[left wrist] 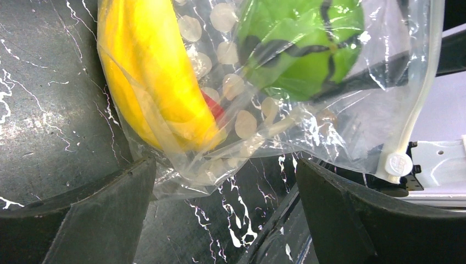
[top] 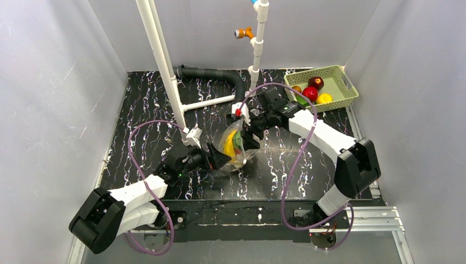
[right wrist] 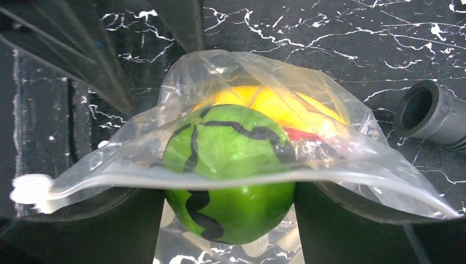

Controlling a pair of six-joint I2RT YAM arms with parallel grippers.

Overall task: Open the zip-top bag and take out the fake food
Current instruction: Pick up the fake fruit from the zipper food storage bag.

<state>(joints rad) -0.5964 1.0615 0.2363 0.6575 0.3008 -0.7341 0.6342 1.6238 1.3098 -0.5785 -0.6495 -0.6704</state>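
Note:
The zip-top bag hangs above mid-table between both arms, clear with pale dots, its mouth toward the right arm. Inside it are a yellow banana, a red piece and a green ball with black stripes. My right gripper reaches into the bag's mouth, and the green ball sits squeezed between its two fingers. My left gripper stands open at the bag's closed end. The bag's corner hangs just above its fingers, ungripped. The white slider sits at the end of the zip.
A green basket at the back right holds a dark red apple, a yellow lemon and other pieces. A white pipe frame and a black corrugated hose stand behind the bag. A grey pipe end lies nearby.

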